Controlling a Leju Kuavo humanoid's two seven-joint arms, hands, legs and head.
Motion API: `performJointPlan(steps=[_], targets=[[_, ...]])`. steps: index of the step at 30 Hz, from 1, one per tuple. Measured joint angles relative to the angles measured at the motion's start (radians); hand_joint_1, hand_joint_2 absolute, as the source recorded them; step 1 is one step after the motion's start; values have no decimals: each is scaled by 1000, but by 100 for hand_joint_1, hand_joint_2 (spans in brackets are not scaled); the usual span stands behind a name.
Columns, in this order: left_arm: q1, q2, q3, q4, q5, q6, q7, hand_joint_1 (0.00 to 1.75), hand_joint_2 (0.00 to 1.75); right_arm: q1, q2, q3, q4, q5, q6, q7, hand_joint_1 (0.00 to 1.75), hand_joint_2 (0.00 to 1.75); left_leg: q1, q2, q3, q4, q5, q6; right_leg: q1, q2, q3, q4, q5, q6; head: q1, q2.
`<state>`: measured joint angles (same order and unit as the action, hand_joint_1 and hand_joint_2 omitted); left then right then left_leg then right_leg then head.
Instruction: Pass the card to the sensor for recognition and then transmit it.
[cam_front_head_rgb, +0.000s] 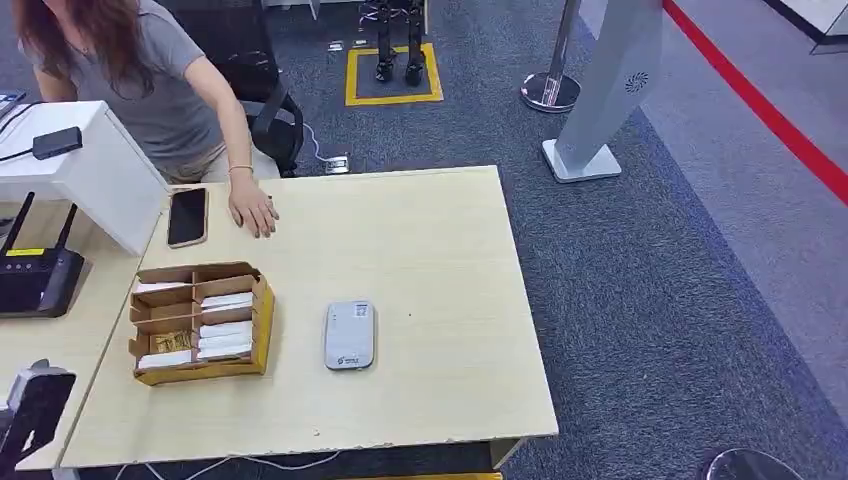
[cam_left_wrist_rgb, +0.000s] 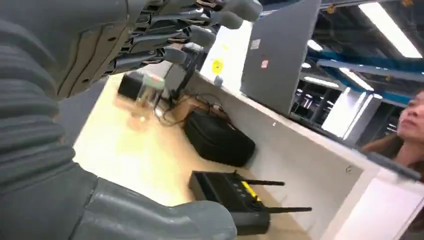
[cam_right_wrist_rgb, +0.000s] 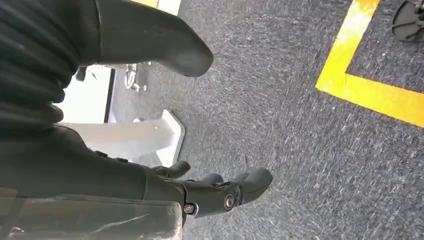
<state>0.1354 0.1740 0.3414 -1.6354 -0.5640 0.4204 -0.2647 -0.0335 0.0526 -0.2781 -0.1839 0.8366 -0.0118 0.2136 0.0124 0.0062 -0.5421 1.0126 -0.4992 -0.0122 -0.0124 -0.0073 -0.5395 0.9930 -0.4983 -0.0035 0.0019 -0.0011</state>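
A pale wooden worktop (cam_front_head_rgb: 430, 240) carries a cardboard organiser box (cam_front_head_rgb: 200, 322) at about nine o'clock from its centre, divided into compartments that hold white cards (cam_front_head_rgb: 226, 300), some stacked flat and overlapping. Just beside the box, at its three o'clock, lies the grey card sensor (cam_front_head_rgb: 349, 335), apart from it. The cards look thin, pale and closely packed, so a likely fault is lifting two together, or catching the box wall and dragging the box into the sensor. At the far edge, near eleven o'clock, a seated person rests a hand (cam_front_head_rgb: 252, 208) on the worktop beside a dark phone (cam_front_head_rgb: 187, 216); a reach that strays that way could strike either. The left hand (cam_left_wrist_rgb: 165, 40) is held with fingers apart and holds nothing, above a neighbouring desk with a black router (cam_left_wrist_rgb: 235, 197). The right hand (cam_right_wrist_rgb: 210, 192) hangs over grey carpet, fingers loosely spread, holding nothing.
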Motion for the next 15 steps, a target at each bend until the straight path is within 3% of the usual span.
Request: performJointPlan(steps=[6, 10, 15], targets=[[0, -5, -35, 31, -254, 8, 58, 0, 175, -1, 0, -3, 0, 18, 0, 1, 0, 175, 0, 0, 0, 0, 0, 0, 0, 0, 0, 0, 0, 0, 0, 0], [-5, -11, -122, 65, -389, 44, 99, 0, 175, -2, 0, -9, 0, 26, 0, 2, 0, 175, 0, 0, 0, 0, 0, 0, 0, 0, 0, 0, 0, 0, 0, 0], [-5, -13, -217, 79, -444, 69, 130, 0, 175, -2, 0, -9, 0, 41, 3, 5, 0, 175, 0, 1, 0, 0, 0, 0, 0, 1, 0, 0, 0, 0, 0, 0]])
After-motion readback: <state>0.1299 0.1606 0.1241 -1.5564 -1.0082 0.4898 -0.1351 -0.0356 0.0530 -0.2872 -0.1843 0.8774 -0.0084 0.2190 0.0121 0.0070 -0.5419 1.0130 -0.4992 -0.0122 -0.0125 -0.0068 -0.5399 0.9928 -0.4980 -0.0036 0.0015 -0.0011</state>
